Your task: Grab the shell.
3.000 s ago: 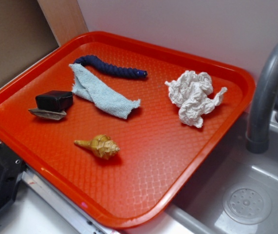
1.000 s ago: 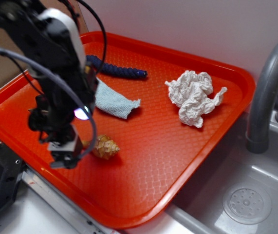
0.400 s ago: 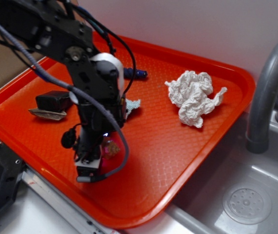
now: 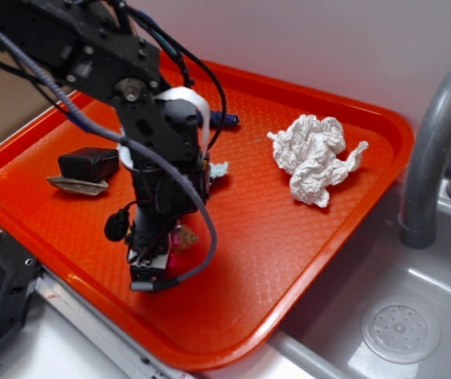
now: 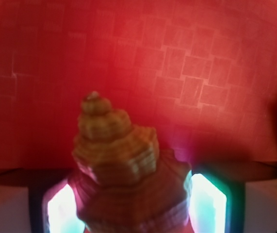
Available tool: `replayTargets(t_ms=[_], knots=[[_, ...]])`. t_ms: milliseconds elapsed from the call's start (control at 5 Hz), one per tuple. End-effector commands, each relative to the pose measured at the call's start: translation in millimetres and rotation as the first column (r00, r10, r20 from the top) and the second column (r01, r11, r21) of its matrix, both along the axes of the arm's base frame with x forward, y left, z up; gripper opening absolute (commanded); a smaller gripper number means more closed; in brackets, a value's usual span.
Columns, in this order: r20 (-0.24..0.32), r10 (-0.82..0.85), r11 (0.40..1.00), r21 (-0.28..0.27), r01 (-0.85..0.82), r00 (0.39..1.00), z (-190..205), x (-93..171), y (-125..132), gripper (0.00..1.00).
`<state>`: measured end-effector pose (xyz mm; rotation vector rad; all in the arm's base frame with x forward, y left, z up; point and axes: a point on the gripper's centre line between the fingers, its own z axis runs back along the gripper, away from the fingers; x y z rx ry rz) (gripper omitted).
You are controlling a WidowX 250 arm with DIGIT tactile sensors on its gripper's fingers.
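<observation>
The shell (image 4: pixel 184 237) is tan-golden and ribbed, and lies on the orange tray (image 4: pixel 351 197) near its front edge. My gripper (image 4: pixel 155 260) has come down over it from above. In the wrist view the shell (image 5: pixel 121 160) fills the space between the two glowing fingers (image 5: pixel 60 208), its spire pointing away from me. The jaws stand apart on either side of its wide body, close to it or just touching. The arm hides the shell's thin tail in the exterior view.
A crumpled white paper wad (image 4: pixel 313 158) lies at the tray's back right. A black block (image 4: pixel 88 163) and a flat dark pointed piece (image 4: pixel 77 185) sit at the left. A blue rope end (image 4: pixel 223 120) and a scrap of cloth (image 4: pixel 219 170) show behind the arm. A sink and grey faucet (image 4: pixel 434 150) stand at the right.
The arm has swung in from the left over the tray and dropped onto the shell. In the last half second it settled slightly lower, and the shell has shifted a little to the right.
</observation>
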<state>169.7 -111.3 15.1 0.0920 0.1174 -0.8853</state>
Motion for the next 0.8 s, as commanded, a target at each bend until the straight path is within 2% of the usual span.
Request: replayTargets(t_ms=[0,200,400,600], knots=[[0.127,0.355,0.935,-0.03,-0.354,0.926,59.8,10.4,36.5,0.0],[0.167,0.571,0.819,-0.039,-0.573,0.804,110.3,18.8,61.5,0.0],[0.19,0.75,0.652,-0.048,-0.757,0.634,156.1,22.3,94.2,0.0],[0.212,0.883,0.444,-0.095,-0.891,0.418,194.5,20.8,118.6,0.0]])
